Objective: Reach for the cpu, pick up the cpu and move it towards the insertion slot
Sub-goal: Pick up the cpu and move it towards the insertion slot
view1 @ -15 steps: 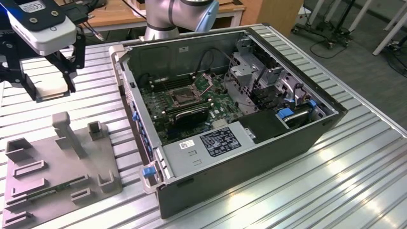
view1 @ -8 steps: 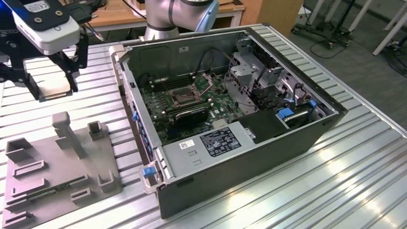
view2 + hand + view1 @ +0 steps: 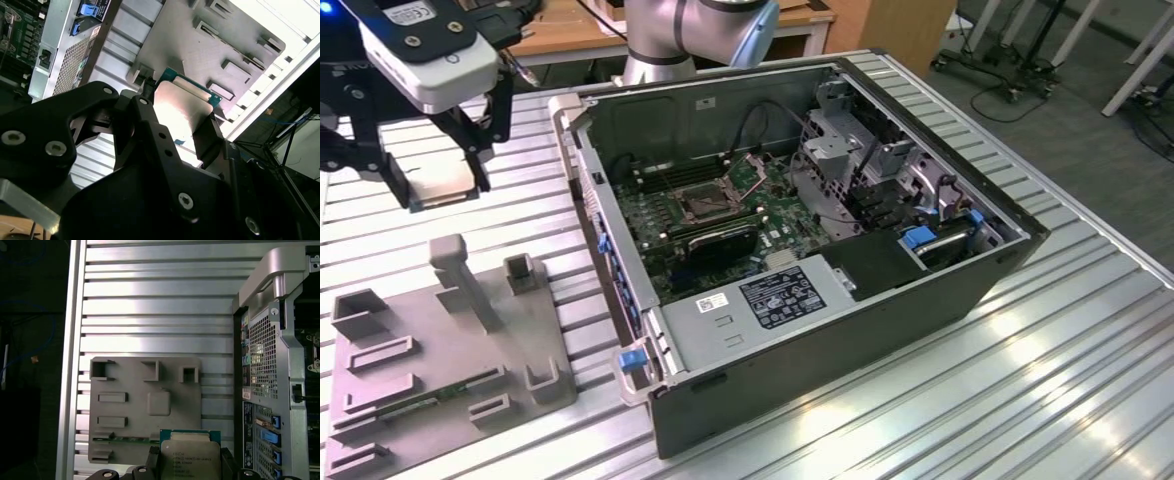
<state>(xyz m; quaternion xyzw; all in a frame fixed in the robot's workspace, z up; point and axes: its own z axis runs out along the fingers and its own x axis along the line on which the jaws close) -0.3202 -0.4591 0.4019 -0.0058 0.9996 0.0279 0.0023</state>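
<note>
Gripper [image 3: 440, 188] clenched on the cpu [image 3: 190, 458] above the ribbed aluminium table [image 3: 1067, 375], grey floor [image 3: 1074, 140] beyond.

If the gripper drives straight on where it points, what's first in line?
Likely the grey tray, or the slatted table beside it; depth is unclear. The cpu in the gripper would land first.

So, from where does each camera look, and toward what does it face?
Exterior view: off the arm, raised, looking down on the open computer case, grey tray and table; the arm and pincer show.
First wrist view: on the wrist, facing down at the tray; its fingers show.
Second wrist view: on the wrist, slanting past the pincer.
Both wrist views share the cpu in the pincer, the tray and the case.
</note>
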